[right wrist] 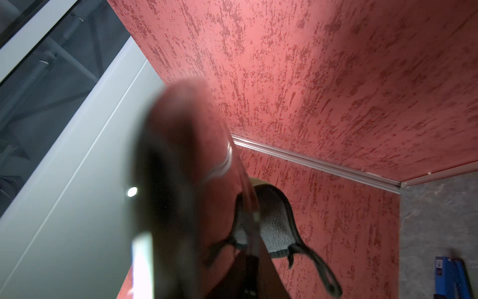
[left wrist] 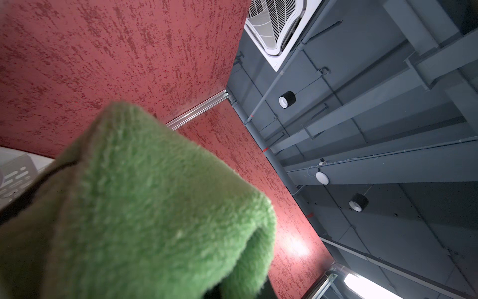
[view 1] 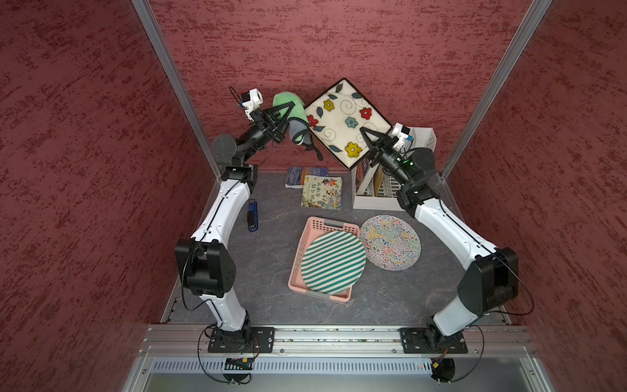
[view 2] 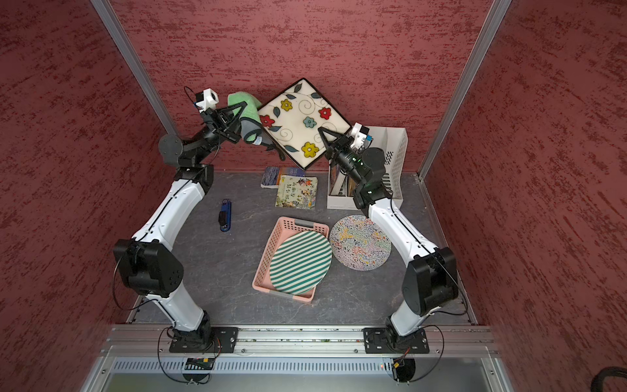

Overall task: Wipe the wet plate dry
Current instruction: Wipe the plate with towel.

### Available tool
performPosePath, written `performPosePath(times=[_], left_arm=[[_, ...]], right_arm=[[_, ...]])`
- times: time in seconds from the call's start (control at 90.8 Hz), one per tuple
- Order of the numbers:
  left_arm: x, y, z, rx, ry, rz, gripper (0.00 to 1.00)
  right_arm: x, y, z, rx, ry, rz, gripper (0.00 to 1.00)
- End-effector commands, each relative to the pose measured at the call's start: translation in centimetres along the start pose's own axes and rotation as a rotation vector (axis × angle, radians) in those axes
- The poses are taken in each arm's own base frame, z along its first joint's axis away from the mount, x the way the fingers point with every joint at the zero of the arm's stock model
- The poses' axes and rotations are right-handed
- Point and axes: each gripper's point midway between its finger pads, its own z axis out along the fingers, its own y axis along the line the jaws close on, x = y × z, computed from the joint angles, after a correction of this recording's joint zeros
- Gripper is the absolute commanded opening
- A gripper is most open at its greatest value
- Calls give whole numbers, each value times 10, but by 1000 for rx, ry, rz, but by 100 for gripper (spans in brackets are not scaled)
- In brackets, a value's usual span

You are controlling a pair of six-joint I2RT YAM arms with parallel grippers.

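The right tool (view 1: 367, 135) is pinching the near-right edge of the square floral plate (view 1: 342, 117), its jaws narrowed onto the rim. It is holding the plate well above the bench (view 1: 271, 258), tilted so the decorated face is looking up. I judge that this pose is offering the wet face to the cloth while keeping the plate clear of the clutter below.

The left tool (view 1: 287, 109) is clamping fully shut on a folded green cloth (view 1: 286, 99). The cloth is bulging past the tool's tips as a soft pad, with its grey side and loop dangling down. In both top views the cloth is sitting at the plate's left corner, touching it or just beside it; I cannot tell which. So the plate is lying immediately right of the left tool, with the far wall behind both.

A striped plate (view 1: 334, 263) is resting across a pink basket (view 1: 319, 224), well apart from them, down on the bench.
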Motion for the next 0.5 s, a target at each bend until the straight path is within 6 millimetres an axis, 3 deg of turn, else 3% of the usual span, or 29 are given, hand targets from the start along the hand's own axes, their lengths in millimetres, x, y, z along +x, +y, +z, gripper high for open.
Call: performPosePath(times=[0.0, 0.132, 0.286, 0.386, 0.485], left_arm=[[-1, -11, -1, 94, -25, -19, 0], [-11, 12, -15, 104, -96, -106, 0], [-15, 13, -20, 116, -116, -108, 0], [-14, 6, -9, 135, -94, -103, 0], [-13, -3, 1, 174, -83, -117, 0]], right_arm=[[21, 107, -15, -363, 55, -68, 0], [6, 122, -24, -398, -13, -97, 0], [-1, 140, -27, -441, -30, -121, 0], [10, 136, -17, -427, 36, -121, 0], [17, 116, -10, -390, 67, -81, 0]])
